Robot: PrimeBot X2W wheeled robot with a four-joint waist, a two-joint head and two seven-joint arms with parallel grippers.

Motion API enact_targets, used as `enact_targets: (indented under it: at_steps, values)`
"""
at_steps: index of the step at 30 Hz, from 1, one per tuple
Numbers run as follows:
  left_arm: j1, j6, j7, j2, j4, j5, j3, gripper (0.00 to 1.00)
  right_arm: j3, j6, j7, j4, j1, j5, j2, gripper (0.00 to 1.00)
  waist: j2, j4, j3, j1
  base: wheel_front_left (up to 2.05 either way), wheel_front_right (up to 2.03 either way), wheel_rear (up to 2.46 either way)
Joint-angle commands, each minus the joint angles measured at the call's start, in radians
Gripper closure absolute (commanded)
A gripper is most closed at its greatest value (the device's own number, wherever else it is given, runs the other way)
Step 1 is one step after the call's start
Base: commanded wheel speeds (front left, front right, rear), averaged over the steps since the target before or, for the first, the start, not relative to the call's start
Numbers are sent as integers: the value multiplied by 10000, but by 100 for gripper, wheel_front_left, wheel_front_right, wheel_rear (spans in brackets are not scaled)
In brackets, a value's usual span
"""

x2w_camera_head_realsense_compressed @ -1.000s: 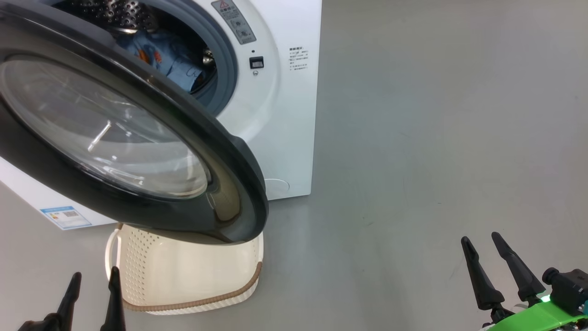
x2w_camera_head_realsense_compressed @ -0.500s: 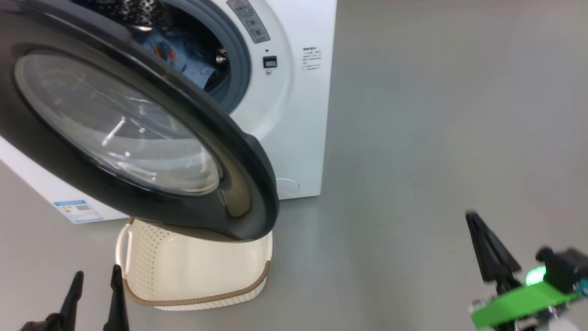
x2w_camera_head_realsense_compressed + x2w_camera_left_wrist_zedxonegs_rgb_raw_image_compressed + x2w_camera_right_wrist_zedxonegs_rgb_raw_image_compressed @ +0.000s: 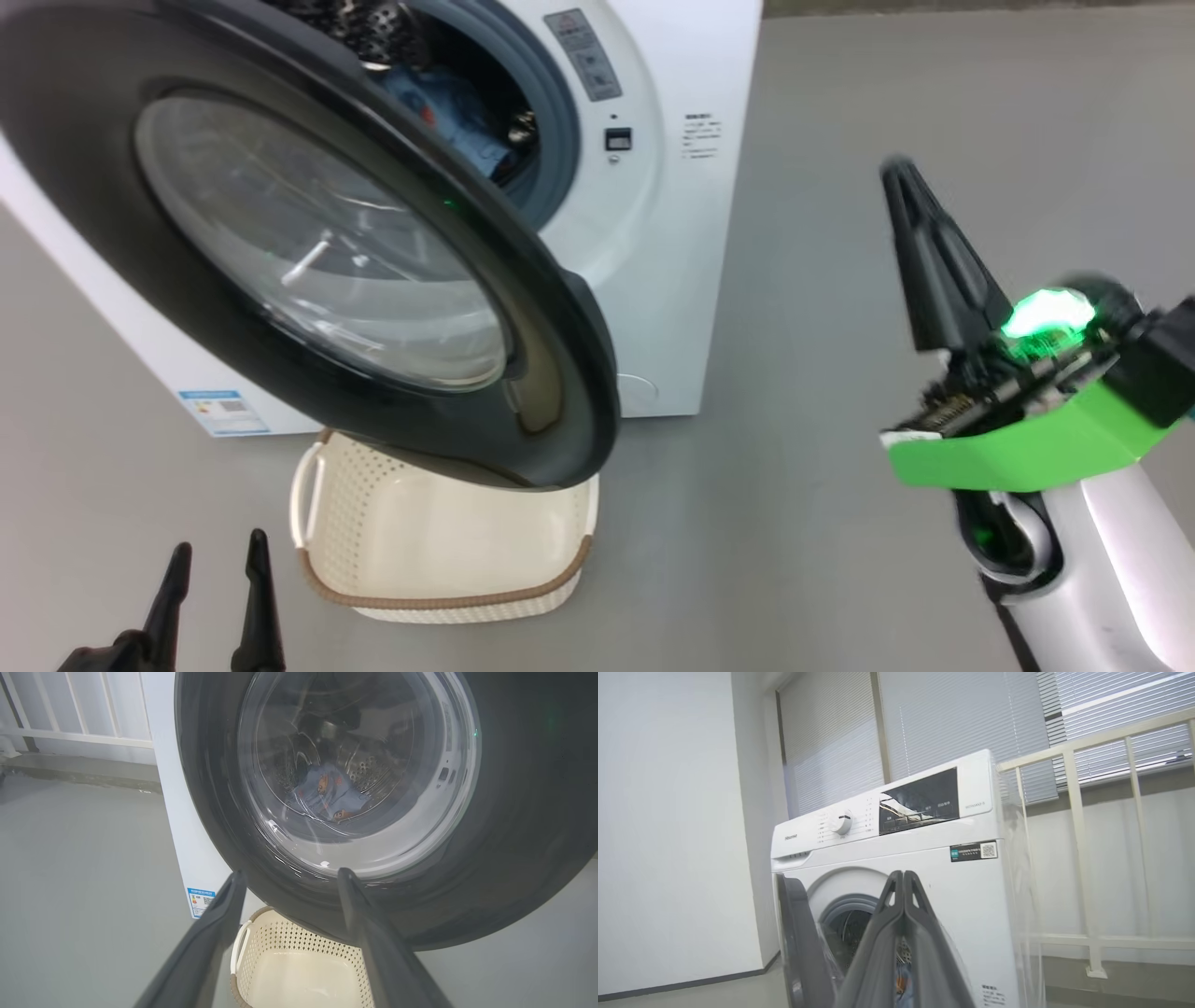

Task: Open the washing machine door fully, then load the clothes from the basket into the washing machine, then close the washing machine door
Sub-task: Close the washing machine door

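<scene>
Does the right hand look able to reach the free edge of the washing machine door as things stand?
Probably yes. The right hand, shut and held high, hangs to the right of the open washing machine door, and nothing stands between it and the door's free edge.

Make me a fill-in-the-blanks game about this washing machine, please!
1. The washing machine door stands ____.
2. The cream basket below it is ____.
3. The bear-print clothes lie inside the steel ____ of the washing machine.
4. The left gripper is open, but the right gripper is ____.

Missing words: open, empty, drum, shut.
</scene>
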State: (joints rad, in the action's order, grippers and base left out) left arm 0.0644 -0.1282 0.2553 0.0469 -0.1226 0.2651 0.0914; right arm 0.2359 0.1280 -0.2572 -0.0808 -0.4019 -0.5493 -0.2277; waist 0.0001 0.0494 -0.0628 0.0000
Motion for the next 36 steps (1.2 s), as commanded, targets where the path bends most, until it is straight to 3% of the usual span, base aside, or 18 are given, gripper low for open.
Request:
enact_targets:
  at_steps: [1, 7, 13, 30, 36]
  values:
    - [-150, -25, 64, 69, 330, 55, 282, 0, 468, 27, -46, -671, -444, -112, 172, 100, -1, 243, 132, 0, 0, 0, 0]
    - [-19, -25, 64, 47, 351, 103, 207, 0, 2146, 27, -46, -1407, -652, -271, 329, 100, -1, 537, 251, 0, 0, 0, 0]
    - [-22, -25, 64, 38, 329, 179, 46, 0, 3607, 27, -46, -654, -195, -545, 360, 100, -1, 819, 165, 0, 0, 0, 0]
    - [-557, -25, 65, 35, 7, 865, -442, 0, 4843, 27, -46, 2780, 108, -1428, 273, 100, -1, 1176, -747, 0, 0, 0, 0]
    - [-794, -25, 65, 34, -17, 971, -489, 0, 4645, 27, -46, 3581, -291, -1780, 387, 100, -1, 1288, -1018, 0, 0, 0, 0]
